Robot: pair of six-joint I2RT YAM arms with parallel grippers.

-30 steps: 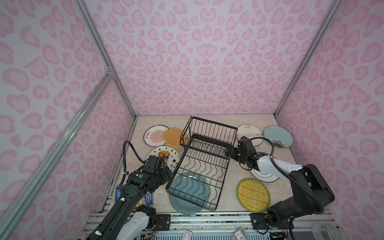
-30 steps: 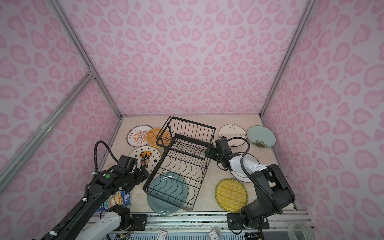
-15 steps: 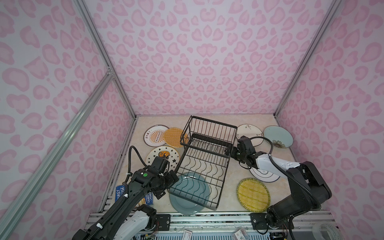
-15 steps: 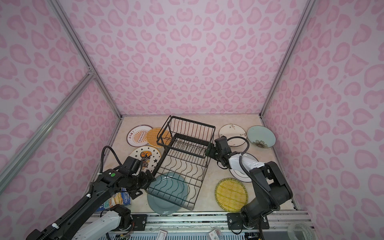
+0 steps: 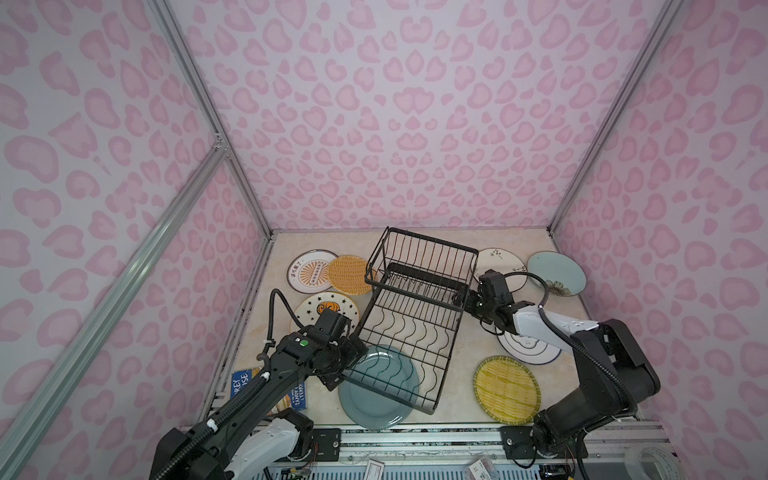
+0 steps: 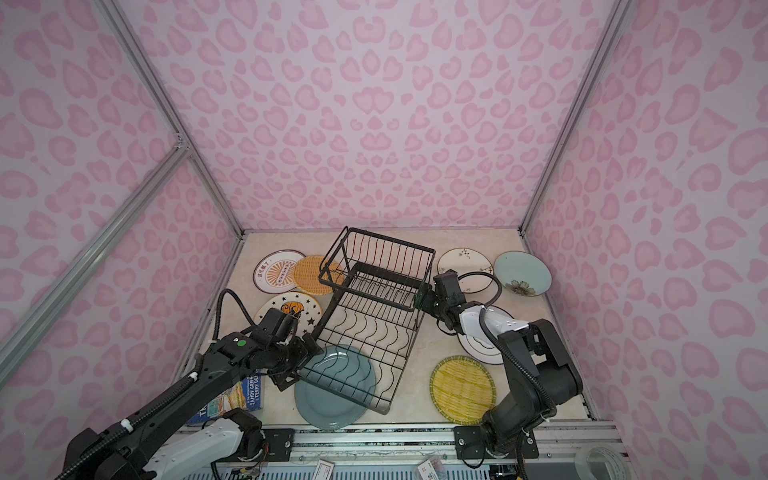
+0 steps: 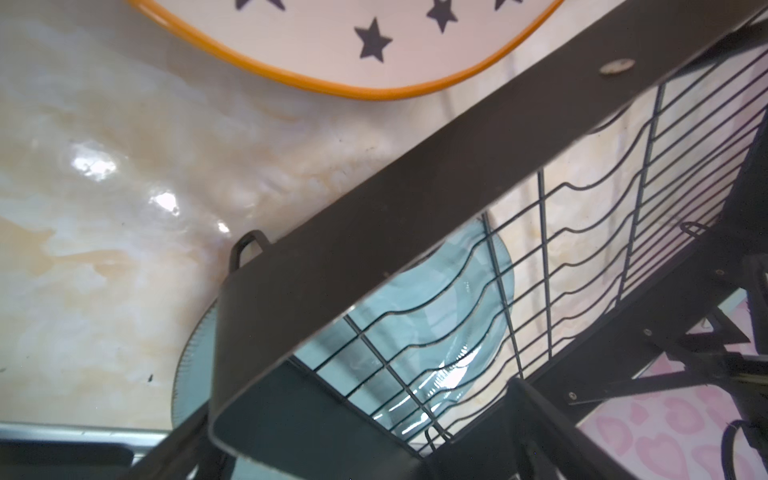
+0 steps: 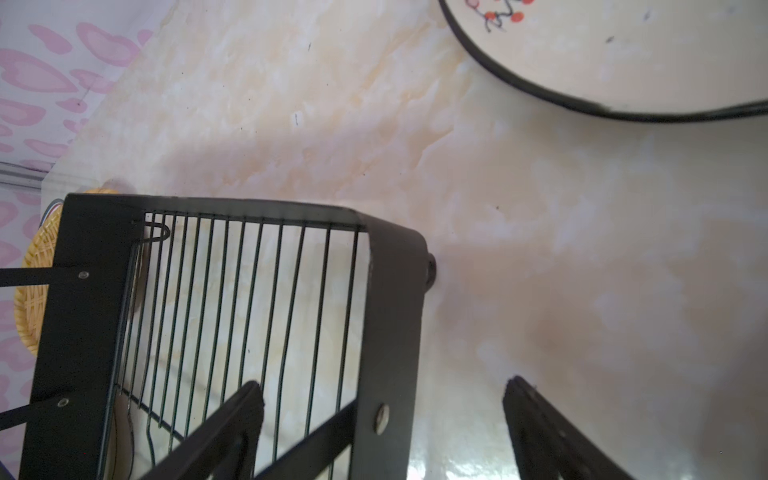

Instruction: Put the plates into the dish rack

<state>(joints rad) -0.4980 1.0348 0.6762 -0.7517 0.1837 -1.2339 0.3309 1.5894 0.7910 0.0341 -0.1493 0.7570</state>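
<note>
Right wrist view shows the right claw point(image 8: 384, 384) spread wide and grasping nothing. The flat side band of the dish rack point(image 8: 386, 316) runs up between its fingers point(image 8: 237, 415); whether either finger touches the metal I cannot tell. In both top views this claw sits against the rack's long side, just below the raised basket tier.

The left claw point(image 5: 348, 365) is also released. In the left wrist view the rack's near corner lies between its fingers, and the teal-grey plate point(image 7: 457, 332) lies directly under and beyond its tips, beneath the wavy lower tier.

That overlap probably explains both poses. The rack sits askew on the surface point(image 5: 316, 239) with one corner resting on a plate that belongs inside it. Two open claws bracketing the frame from opposite sides are already shifting the rack back and to the right, probably to get it off that plate.

No plate is in the rack yet, so loading has not begun. The rest lie flat on the surface:
- The star plate point(image 5: 328, 309) is just behind the left claw.
- The sunburst plate point(image 5: 309, 272) and orange woven plate point(image 5: 349, 274) are farther beyond it, the orange one reaching the basket's far corner.
- The sprig plate point(image 5: 500, 266) and pale blue plate point(image 5: 557, 276) are past the right claw's outer side.
- The ringed plate point(image 5: 528, 349) is under the right claw's wrist.
- The yellow woven plate point(image 5: 507, 388) is back toward that arm's base.

The frame is a thin band, so a closing claw would need to meet it squarely or the rack could twist.
</note>
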